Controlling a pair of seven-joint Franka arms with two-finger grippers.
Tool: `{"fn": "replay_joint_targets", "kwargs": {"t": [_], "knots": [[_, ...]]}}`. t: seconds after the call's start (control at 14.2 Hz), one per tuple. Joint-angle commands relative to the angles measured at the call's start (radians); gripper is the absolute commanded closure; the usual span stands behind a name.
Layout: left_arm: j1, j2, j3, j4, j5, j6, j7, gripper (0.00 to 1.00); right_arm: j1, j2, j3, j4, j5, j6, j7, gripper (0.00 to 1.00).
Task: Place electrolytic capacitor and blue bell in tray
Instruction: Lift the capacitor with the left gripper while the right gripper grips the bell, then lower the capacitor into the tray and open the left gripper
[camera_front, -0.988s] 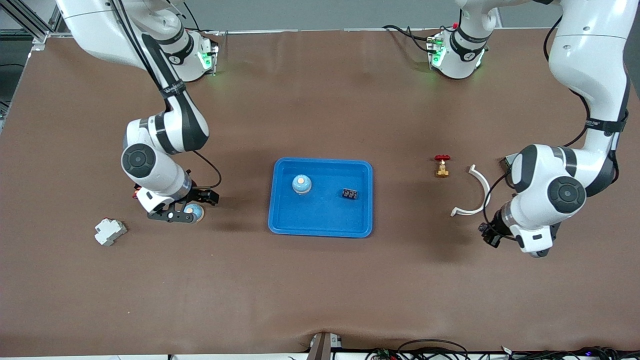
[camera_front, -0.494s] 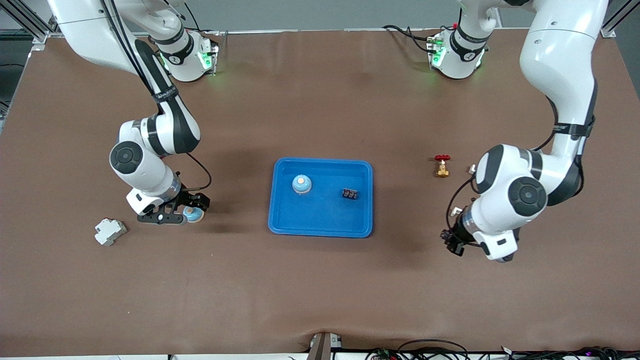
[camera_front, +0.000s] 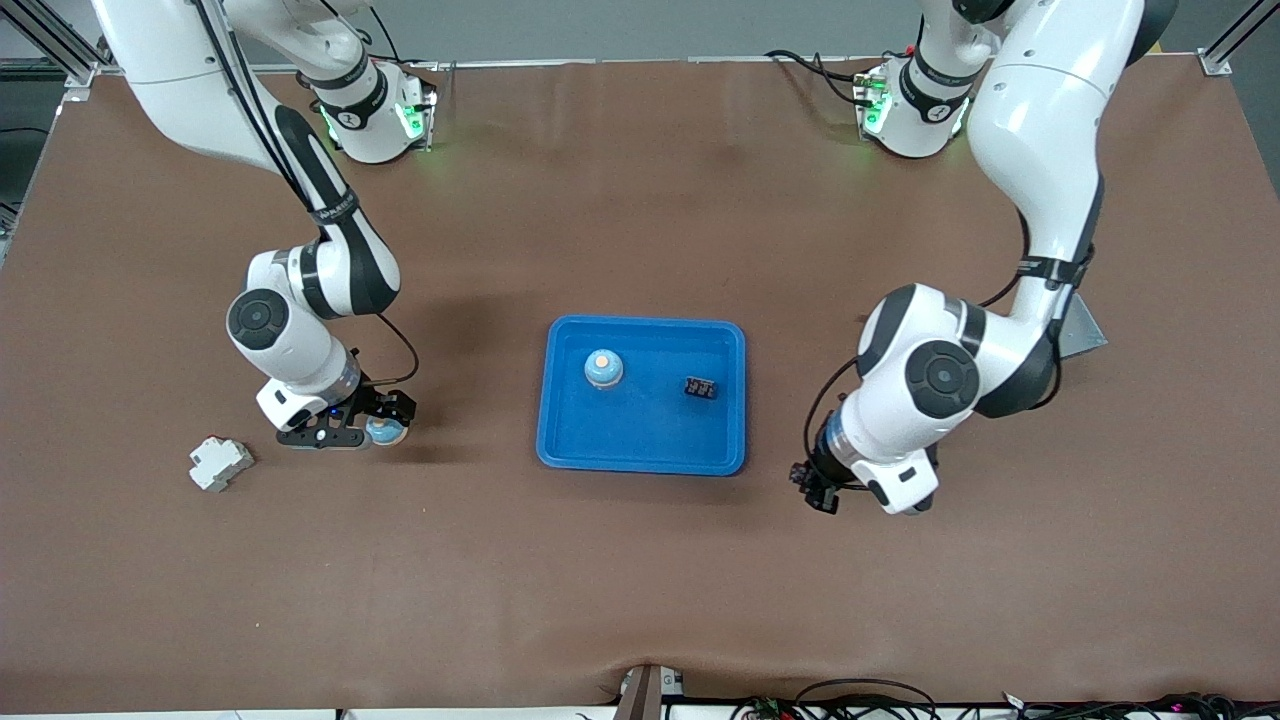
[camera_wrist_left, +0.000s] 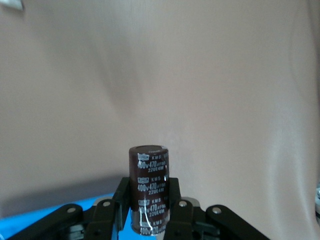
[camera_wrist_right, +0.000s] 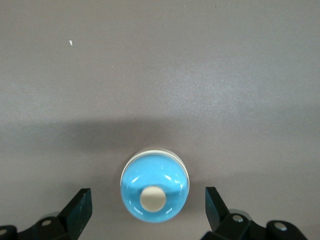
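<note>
L wrist cam only: left gripper (camera_wrist_left: 150, 220) pinching electrolytic capacitor (camera_wrist_left: 149, 187) beside tray (camera_front: 641, 394) | right gripper (camera_wrist_right: 148, 207) spread wide round blue bell (camera_wrist_right: 155, 188), not touching

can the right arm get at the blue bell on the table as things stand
Probably yes. The right gripper hangs open directly over the blue bell, one finger on each side and bare table around it. The grey block lies well apart, and the left gripper is away with the capacitor.
</note>
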Motion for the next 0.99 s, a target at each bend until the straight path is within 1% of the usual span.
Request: {"fn": "replay_joint_targets", "kwargs": {"t": [0.0,0.14,0.35,0.42,0.49,0.63,0.71,0.78,0.85,0.92], "knots": [[-0.059,0.066,0.02,0.055,-0.025,0.074,-0.09,1.0,-0.024,0.03,0.016,0.009,-0.019,0.045,-0.008,0.0],[-0.076,0.077,0.02,0.055,-0.025,0.077,-0.122,1.0,-0.024,0.038,0.018,0.015,-0.019,0.05,-0.008,0.0],[-0.133,0.077,0.029,0.051,-0.014,0.076,-0.197,1.0,-0.025,0.053,0.016,0.021,-0.019,0.061,-0.008,0.0],[-0.15,0.071,0.035,0.031,-0.008,0.065,-0.225,1.0,-0.025,0.06,0.016,0.021,-0.019,0.067,-0.008,0.0],[-0.157,0.065,0.043,-0.01,0.018,0.056,-0.246,1.0,-0.025,0.063,0.016,0.021,-0.019,0.073,-0.008,0.0],[-0.196,0.072,0.043,-0.015,0.05,0.039,-0.34,1.0,-0.025,0.066,0.016,0.021,-0.02,0.073,-0.008,0.0],[-0.208,0.075,0.043,-0.024,0.058,0.034,-0.36,1.0,-0.024,0.067,0.016,0.021,-0.02,0.073,-0.008,0.03],[-0.22,0.077,0.043,-0.036,0.059,0.034,-0.378,1.0,-0.024,0.072,0.016,0.019,-0.02,0.073,-0.008,0.09],[-0.231,0.082,0.043,-0.038,0.059,0.034,-0.395,1.0,-0.022,0.072,0.016,0.019,-0.02,0.072,-0.008,0.2],[-0.248,0.092,0.044,-0.037,0.059,0.034,-0.402,1.0,-0.021,0.072,0.016,0.019,-0.019,0.069,-0.008,0.35]]}}
